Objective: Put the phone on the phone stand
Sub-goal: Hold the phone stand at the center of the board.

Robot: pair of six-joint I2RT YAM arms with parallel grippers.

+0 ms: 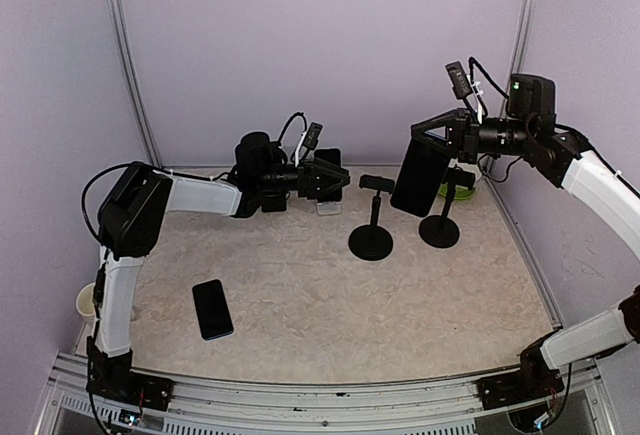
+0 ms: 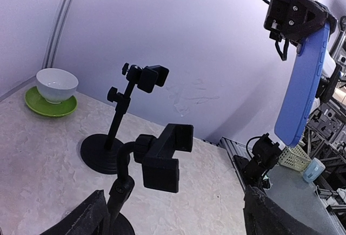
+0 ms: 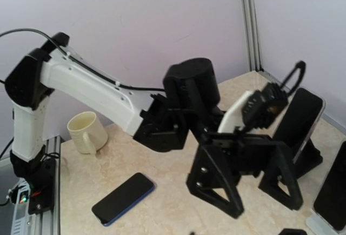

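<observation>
My right gripper [image 1: 436,139] is shut on the top of a phone [image 1: 419,178] with a black screen and blue back. It hangs upright in the air between two black phone stands, the left one [image 1: 372,217] and the right one [image 1: 441,217]. The left wrist view shows the blue phone [image 2: 303,84] high at right, the near stand's clamp [image 2: 162,156] and the far stand [image 2: 130,102]. My left gripper [image 1: 335,177] is open and empty at the back, left of the stands; its fingers [image 2: 86,216] frame the left wrist view. A second phone [image 1: 212,308] lies flat at front left.
A white bowl on a green saucer [image 2: 51,104] sits at the back right behind the stands. A cream mug [image 3: 86,132] stands at the table's left edge. More phones lean in holders [image 3: 297,119] behind my left gripper [image 3: 248,175]. Walls close the back and sides.
</observation>
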